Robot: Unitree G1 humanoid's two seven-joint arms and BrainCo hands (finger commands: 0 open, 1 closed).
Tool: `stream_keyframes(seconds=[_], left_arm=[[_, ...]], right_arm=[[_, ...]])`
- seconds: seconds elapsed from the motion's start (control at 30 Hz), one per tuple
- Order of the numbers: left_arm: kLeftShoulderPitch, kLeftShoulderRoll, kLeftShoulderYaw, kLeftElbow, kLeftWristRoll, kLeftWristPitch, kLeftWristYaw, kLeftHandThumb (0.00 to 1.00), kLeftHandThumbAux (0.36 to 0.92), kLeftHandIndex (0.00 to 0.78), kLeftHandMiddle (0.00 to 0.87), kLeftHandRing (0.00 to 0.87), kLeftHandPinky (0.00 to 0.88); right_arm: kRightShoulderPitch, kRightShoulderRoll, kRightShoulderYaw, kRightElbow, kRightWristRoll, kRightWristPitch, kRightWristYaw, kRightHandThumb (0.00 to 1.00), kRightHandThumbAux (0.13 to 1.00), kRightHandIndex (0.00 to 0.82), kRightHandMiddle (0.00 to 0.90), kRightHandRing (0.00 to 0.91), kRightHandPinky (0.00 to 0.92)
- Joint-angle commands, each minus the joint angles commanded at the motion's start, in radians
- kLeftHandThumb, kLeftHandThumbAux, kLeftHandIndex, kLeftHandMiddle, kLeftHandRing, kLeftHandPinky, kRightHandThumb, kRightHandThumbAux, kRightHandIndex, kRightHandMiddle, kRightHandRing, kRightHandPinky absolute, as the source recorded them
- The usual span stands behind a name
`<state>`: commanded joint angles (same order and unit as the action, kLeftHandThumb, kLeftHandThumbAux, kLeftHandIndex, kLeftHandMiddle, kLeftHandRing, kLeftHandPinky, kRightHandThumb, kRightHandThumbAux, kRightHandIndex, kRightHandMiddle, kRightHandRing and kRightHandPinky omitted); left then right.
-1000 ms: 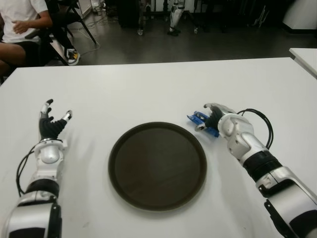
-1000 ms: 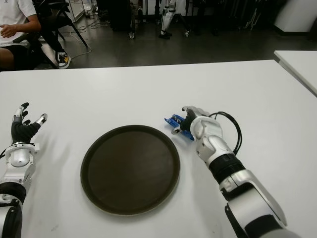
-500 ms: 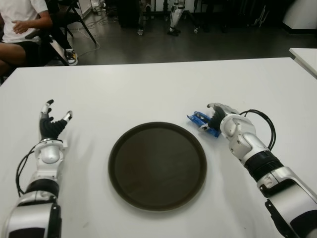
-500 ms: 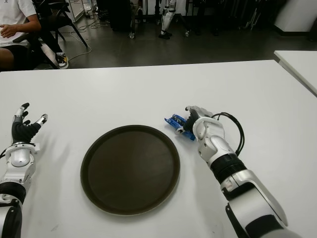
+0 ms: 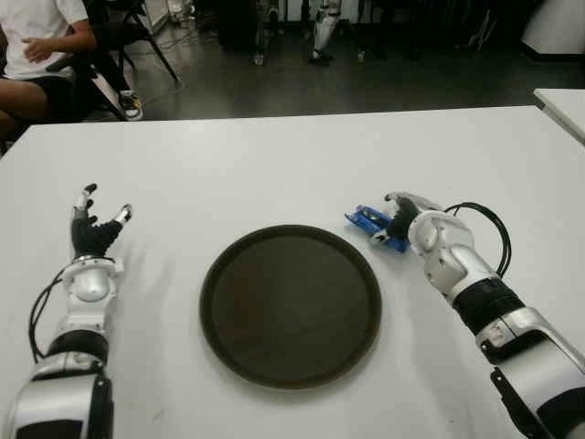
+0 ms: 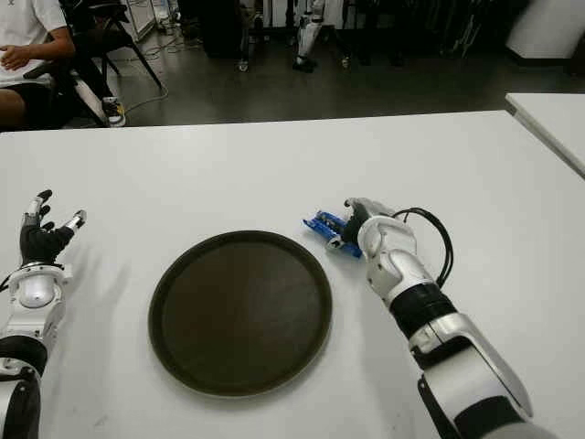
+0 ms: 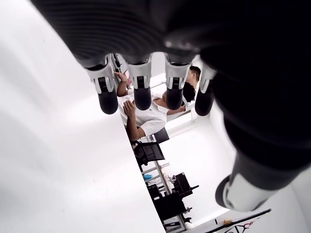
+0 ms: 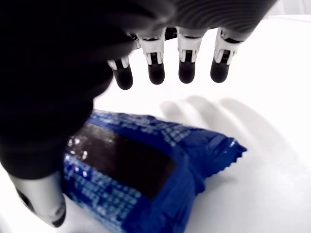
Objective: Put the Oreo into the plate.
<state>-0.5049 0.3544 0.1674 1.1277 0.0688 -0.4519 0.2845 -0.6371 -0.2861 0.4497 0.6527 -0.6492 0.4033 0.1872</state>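
While my right robot hand (image 5: pixel 409 216) hovers with fingers spread over the blue Oreo packet (image 8: pixel 146 170), gripping nothing, that packet lies on the white worktop (image 5: pixel 274 174) right of centre, just beside the round dark brown plate (image 5: pixel 291 305). My left robot hand (image 5: pixel 91 233), open, shows at the left edge.

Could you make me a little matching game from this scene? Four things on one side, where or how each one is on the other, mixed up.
Things:
1. Oreo pack
2. plate
3. left hand
4. right hand

States:
A. dark, round, nothing in it
B. fingers spread over the blue wrapper, not closed on it
C. open, far to the plate's left
D. lying on the white table beside the plate's right rim

Pairs: 1-D, 2-A, 3-C, 4-B
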Motion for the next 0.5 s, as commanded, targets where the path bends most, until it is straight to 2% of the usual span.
stream_keyframes(seconds=[0.27, 0.5], left_arm=[[0.004, 0.004, -0.012, -0.005, 0.012, -0.01, -0.002, 0.0, 0.74, 0.0, 0.0, 0.0, 0.0], [0.009, 0.007, -0.012, -0.007, 0.004, -0.012, -0.015, 0.0, 0.729, 0.0, 0.0, 0.0, 0.0]], right_arm=[[0.0, 0.001, 0.002, 0.018, 0.0, -0.025, -0.007, 0.0, 0.694, 0.004, 0.026, 0.0, 0.0], [-0.012, -0.005, 0.009, 0.004, 0.008, -0.016, 0.08, 0.0, 0.678, 0.006, 0.037, 0.004, 0.0]])
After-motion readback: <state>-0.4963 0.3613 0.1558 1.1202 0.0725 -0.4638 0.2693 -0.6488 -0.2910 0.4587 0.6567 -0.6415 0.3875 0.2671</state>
